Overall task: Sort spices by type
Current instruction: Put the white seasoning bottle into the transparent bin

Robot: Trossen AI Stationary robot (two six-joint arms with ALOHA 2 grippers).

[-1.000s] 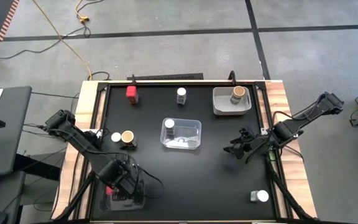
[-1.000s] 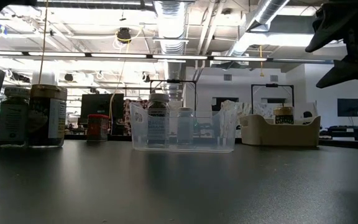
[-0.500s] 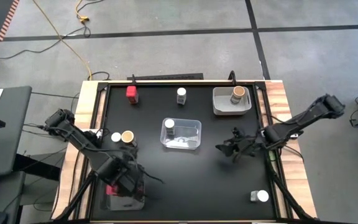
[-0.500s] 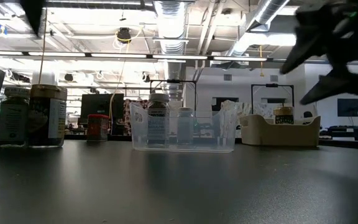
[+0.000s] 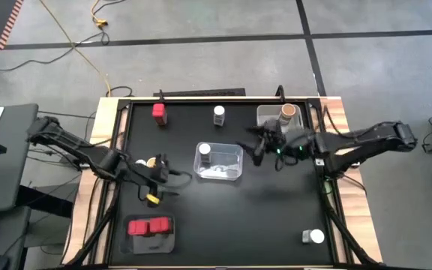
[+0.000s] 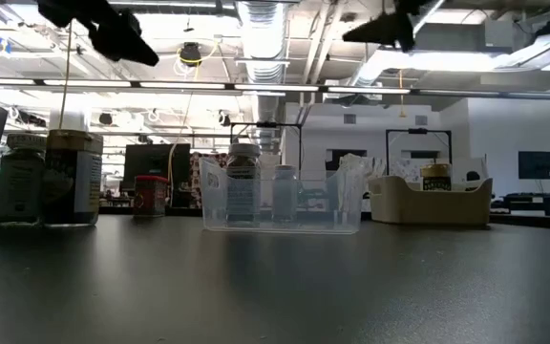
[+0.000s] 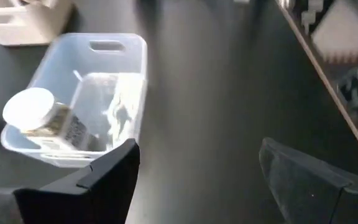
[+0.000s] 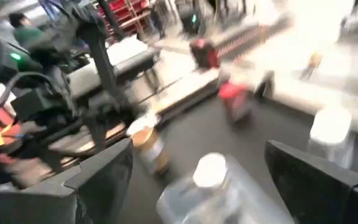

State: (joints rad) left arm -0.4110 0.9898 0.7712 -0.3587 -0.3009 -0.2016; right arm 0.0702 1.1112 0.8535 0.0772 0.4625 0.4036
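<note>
The spices stand spread over the black table. A red box [image 5: 158, 112] and a white-lidded jar [image 5: 219, 115] are at the far side. A second white-lidded jar [image 5: 139, 164] and a tan jar [image 5: 154, 163] stand at the left. My left gripper [image 5: 162, 171] hovers open and empty right beside them, above the table. A clear tray [image 5: 227, 166] in the middle holds one white-lidded jar [image 7: 36, 112]. My right gripper [image 5: 256, 146] hangs open and empty just right of that tray. A grey tray [image 5: 268, 126] holds a tan jar [image 5: 287, 111].
A clear tray [image 5: 167, 238] at the near left holds two red boxes [image 5: 148, 226]. One more white-lidded jar [image 5: 316, 237] stands at the near right corner. Bare black table lies between the middle tray and the near edge.
My left gripper has drawn away from the near-left tray toward the far edge and tipped up, ending beside the tan jar; two red boxes lie in that tray. My right gripper has risen and swung toward the table's left and far side, up to the middle tray.
</note>
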